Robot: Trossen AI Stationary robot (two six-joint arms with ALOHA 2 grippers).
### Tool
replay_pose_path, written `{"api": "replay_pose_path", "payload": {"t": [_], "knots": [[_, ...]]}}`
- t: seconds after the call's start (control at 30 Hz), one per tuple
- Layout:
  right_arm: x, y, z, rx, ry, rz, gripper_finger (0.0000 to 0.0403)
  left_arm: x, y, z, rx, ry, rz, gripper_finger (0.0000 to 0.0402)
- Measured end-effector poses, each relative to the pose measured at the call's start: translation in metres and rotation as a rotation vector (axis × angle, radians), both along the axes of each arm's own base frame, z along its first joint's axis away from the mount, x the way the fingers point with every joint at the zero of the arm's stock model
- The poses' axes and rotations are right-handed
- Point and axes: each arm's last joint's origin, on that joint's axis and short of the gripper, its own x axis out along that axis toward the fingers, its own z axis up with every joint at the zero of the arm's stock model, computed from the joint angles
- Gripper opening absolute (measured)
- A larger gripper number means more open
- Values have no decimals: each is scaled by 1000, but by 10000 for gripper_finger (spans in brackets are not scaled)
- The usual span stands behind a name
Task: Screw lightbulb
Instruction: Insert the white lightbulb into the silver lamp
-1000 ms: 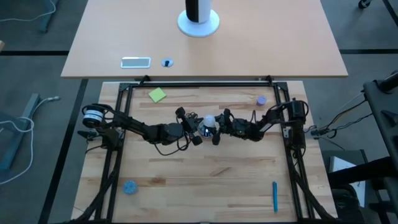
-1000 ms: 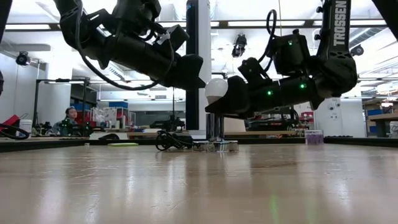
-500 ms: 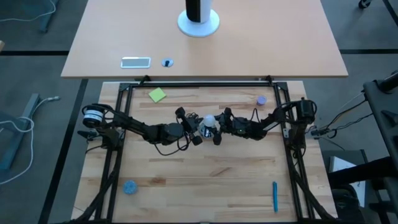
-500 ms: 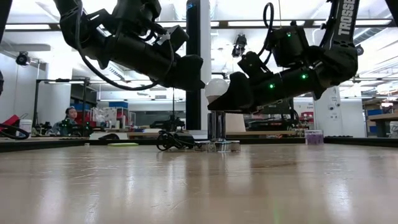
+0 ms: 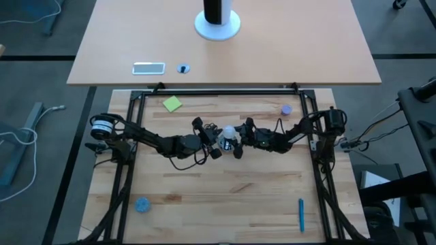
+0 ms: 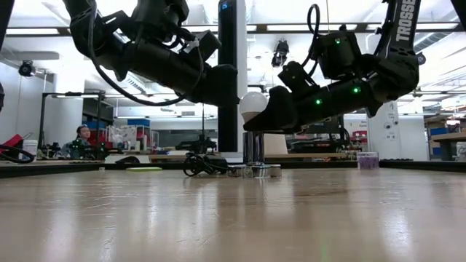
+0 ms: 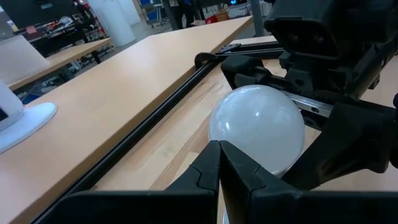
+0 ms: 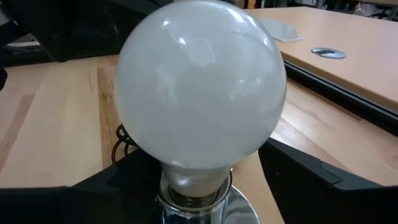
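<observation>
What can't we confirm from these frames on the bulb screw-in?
- Thread engagement: right wrist view shows the lightbulb base entering the silver socket, but the frame edge cuts the socket off.
- Right gripper contact: high view too small; low view, its body hides the fingertips.
- Left gripper fingers are shut in front of the bulb, hiding its base in the left wrist view.

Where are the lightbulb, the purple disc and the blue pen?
lightbulb (image 8: 199, 87): right wrist view, middle of its round glass.
purple disc (image 5: 287, 109): high view, its top face.
blue pen (image 5: 301, 215): high view, middle of its barrel.
</observation>
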Motion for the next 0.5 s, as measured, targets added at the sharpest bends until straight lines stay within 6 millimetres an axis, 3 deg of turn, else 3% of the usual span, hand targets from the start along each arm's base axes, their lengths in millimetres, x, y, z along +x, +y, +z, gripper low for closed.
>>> {"api": "replay_pose_path", "payload": {"t": [0.5], "knots": [[0,0,0,-7,3,2,262,0,0,0,0,-2,0,0]]}}
